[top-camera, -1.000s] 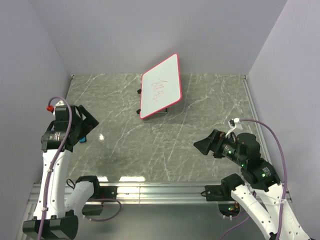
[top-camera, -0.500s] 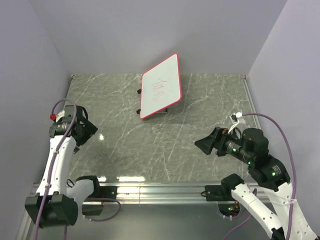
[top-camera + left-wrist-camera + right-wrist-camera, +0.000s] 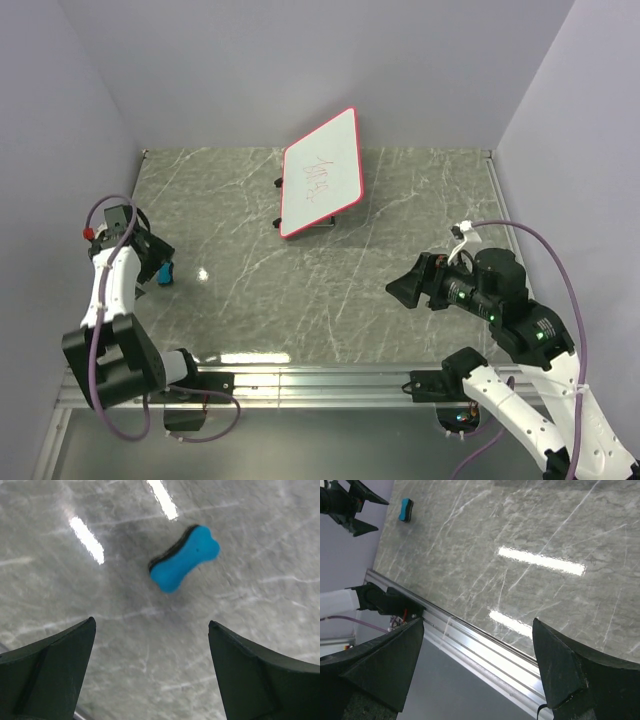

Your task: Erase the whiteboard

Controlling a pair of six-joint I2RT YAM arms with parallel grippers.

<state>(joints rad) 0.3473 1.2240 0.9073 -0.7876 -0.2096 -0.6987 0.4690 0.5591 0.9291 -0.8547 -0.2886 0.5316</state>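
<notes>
The whiteboard (image 3: 320, 172) sits in the upper middle of the overhead view, propped at a tilt on its black feet, with its red scribbles (image 3: 318, 180) unwiped. At the left edge the left gripper (image 3: 151, 625) hangs above the blue eraser (image 3: 184, 558), jaws spread wide and holding nothing. In its wrist view the eraser lies upper middle, ahead of the fingers and angled across them. Picking it up looks like the step in hand. I'd bring the gripper forward until the eraser sits between the fingers, turn the wrist to close across its narrow waist, then drop to the marble table (image 3: 400, 220) before closing. The right gripper (image 3: 405, 291), lower right, is also spread and empty, well apart from the board.
</notes>
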